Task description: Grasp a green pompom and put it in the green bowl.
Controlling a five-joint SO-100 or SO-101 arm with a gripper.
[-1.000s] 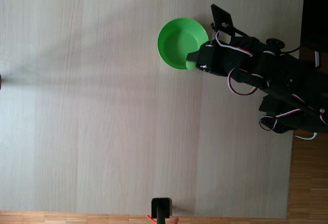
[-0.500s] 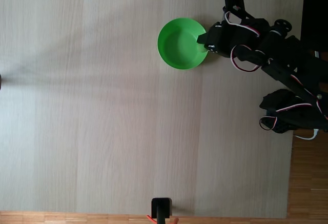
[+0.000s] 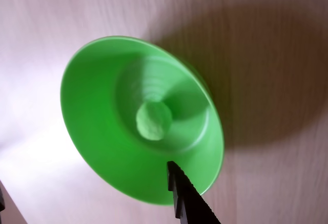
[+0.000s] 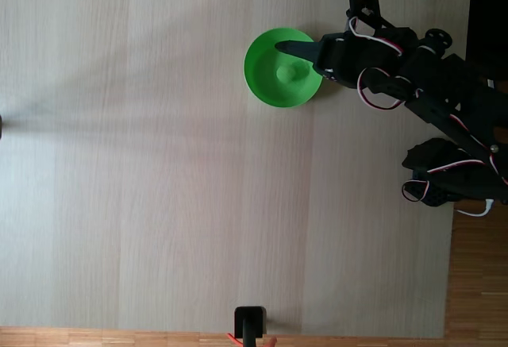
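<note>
— Where is the small fuzzy bright green pompom (image 3: 153,120)?

— On the bottom of the round, smooth green plastic bowl (image 4: 262,85), in the upper middle of the pale wooden table (image 4: 159,188) in the fixed view.

— And the black two-finger gripper (image 4: 295,58)?

— Above the bowl's right side, fingers spread apart, holding nothing.

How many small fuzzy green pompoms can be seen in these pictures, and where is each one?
1. The small fuzzy green pompom lies at the bottom of the round green plastic bowl, near its centre; the fixed view shows it there too. The black arm may hide a part of the table.
</note>
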